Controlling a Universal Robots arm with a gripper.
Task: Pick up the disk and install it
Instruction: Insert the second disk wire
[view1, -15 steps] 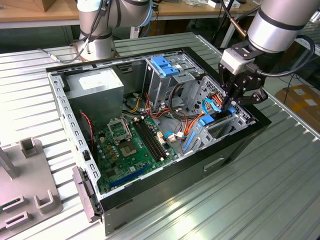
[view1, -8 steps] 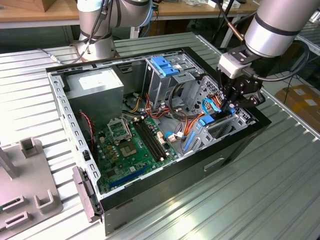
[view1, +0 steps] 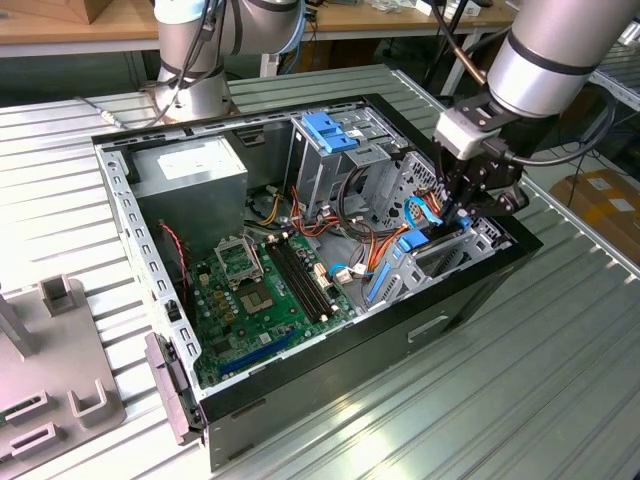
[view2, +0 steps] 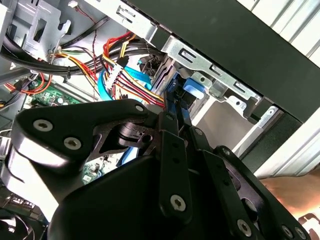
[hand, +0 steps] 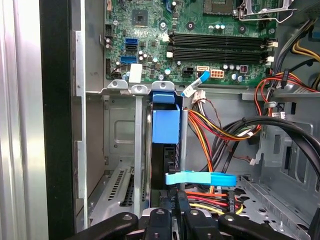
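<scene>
Disk (hand: 165, 135): upright on edge in the metal bay (hand: 120, 150) at the front corner of the open computer case (view1: 330, 370), blue bracket uppermost, beside the bundled cables (hand: 220, 130). Best seated by pressing straight down along the bay rails, level, clear of the wiring. Gripper (view1: 462, 213) directly above the bay, pointing steeply down from the arm's wrist; jaws pressed close, seemingly pinching the disk's edge.

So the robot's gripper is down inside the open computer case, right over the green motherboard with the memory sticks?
Not quite. The gripper is down inside the open computer case, but not over the green motherboard. In the exterior view it sits at the drive bay on that view's right, where the first wrist view shows the blue-bracketed disk standing on edge.
</scene>
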